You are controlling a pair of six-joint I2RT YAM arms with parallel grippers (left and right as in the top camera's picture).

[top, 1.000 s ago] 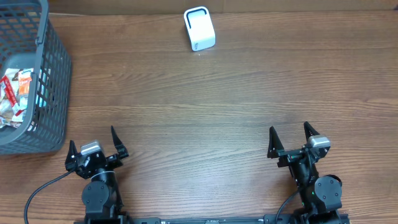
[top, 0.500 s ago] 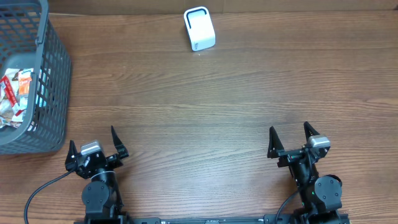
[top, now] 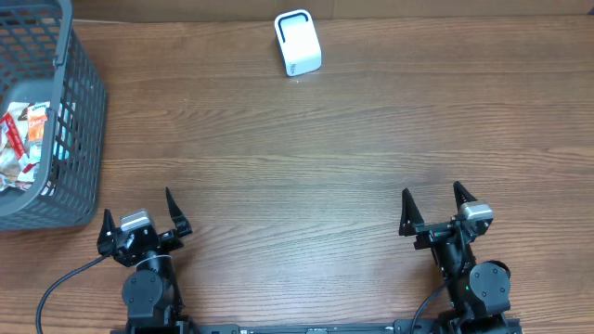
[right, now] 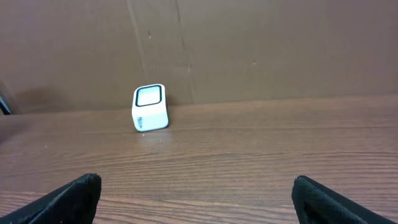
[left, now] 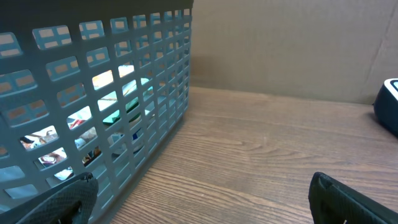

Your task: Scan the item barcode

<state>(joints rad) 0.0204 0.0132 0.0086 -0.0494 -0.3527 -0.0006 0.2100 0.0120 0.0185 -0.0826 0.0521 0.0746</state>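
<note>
Wood-grain table (top: 325, 158) fills your overhead view, w/ a brown cardboard wall (right: 249, 50) behind it in the wrist cams. At approx 10 o'clock you've got a grey mesh basket (top: 79, 111), partly cut off by the frame edge. The snack packets (top: 23, 144), i.e. the items you're meant to scan, lie inside it: red, orange & white wrappers, barcode not legible from any cam. At 7 o'clock, by the near edge, your L gripper (top: 139, 210) sits low w/ fingers spread wide apart and nothing between them. Its wrist cam looks along the basket's side wall, packets showing through the mesh. A black cable (top: 65, 278) trails from that arm's gripper toward 8 o'clock. At 12 o'clock, near the far edge, the white scanner (top: 298, 43) stands upright on its own, well apart from the basket and both arms. Its dark-rimmed window faces your R wrist cam. At 5 o'clock the R gripper (top: 432, 193) is likewise spread wide, holding nothing, pointed toward 12.
</note>
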